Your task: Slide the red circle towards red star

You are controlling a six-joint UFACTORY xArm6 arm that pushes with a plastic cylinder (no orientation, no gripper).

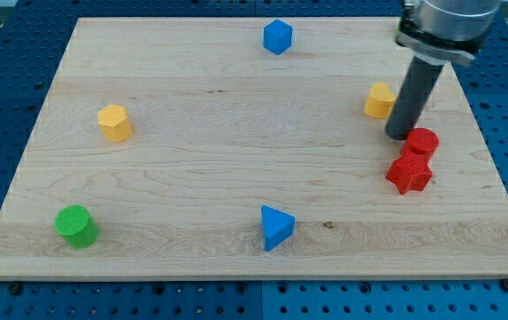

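Now my tip point(400, 135), a bare rod with no pincer to spread or press together, sits just at the view's left of the red circle point(423, 141), touching or nearly so. The red star point(409, 173) lies just below it, against the circle. A yellow block point(379, 100) stands close at upper left; nothing lies between circle and star on the surface point(236, 178).

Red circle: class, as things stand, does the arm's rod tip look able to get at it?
Probably yes. My tip sits right beside the red circle, at its upper-left edge, with nothing between them. The red star lies just below the circle, apparently touching it.
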